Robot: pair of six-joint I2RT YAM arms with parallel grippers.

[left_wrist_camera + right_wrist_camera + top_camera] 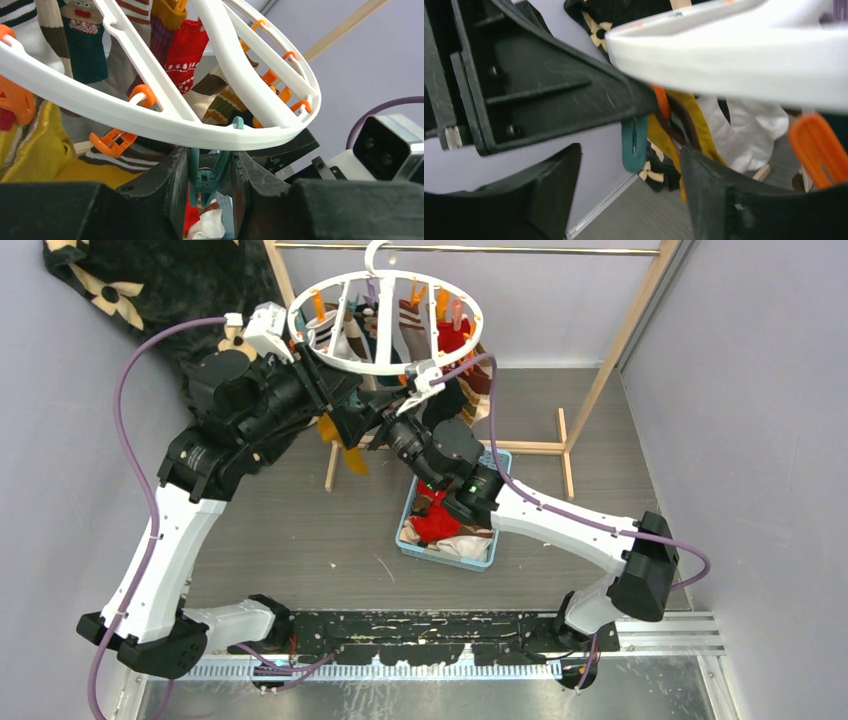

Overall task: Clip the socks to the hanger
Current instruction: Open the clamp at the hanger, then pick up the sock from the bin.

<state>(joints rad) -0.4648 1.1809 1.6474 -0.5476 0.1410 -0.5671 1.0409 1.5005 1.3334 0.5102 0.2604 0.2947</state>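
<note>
The white ring hanger [385,320] hangs from the rack's top bar, with several socks [452,335] clipped to it. My left gripper [352,412] is under its near rim. In the left wrist view the left gripper [210,187] is shut on a teal clip [207,175] that hangs from the ring [210,132]. My right gripper [392,430] faces it from the right. In the right wrist view the right gripper [629,155] is open and empty, with the teal clip [634,142] beyond it. A mustard sock [704,130] with brown stripes hangs by its right finger [724,195].
A light blue basket [478,558] with red and white socks [440,525] stands on the floor under the right arm. The wooden rack's post [625,330] and foot [565,450] are at the right. A black flowered blanket [150,280] hangs at the back left. Orange clips [112,141] dangle from the ring.
</note>
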